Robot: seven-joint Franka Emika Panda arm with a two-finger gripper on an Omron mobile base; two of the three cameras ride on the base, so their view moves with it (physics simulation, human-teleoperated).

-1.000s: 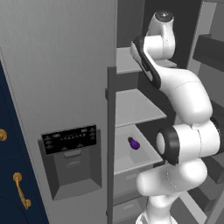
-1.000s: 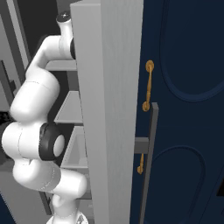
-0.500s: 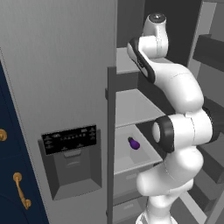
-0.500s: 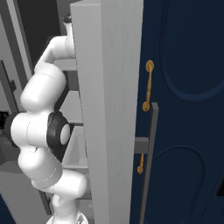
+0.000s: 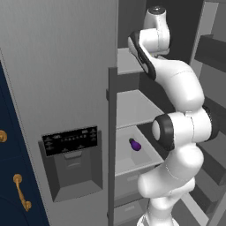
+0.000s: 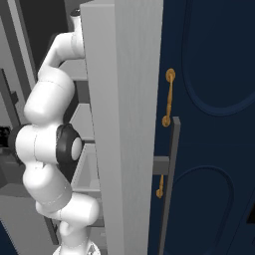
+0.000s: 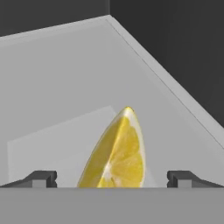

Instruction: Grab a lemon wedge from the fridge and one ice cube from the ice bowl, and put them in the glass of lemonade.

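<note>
No legible text, label, brand, number or sign appearing anywhere. Faint pale markings showing in rows on the black dispenser panel (image 5: 69, 139) of the fridge (image 5: 57, 66) door, too small and blurred for reading. Nothing printed showing on the lemon wedge (image 7: 117, 153) or shelf (image 7: 57, 96).
</note>
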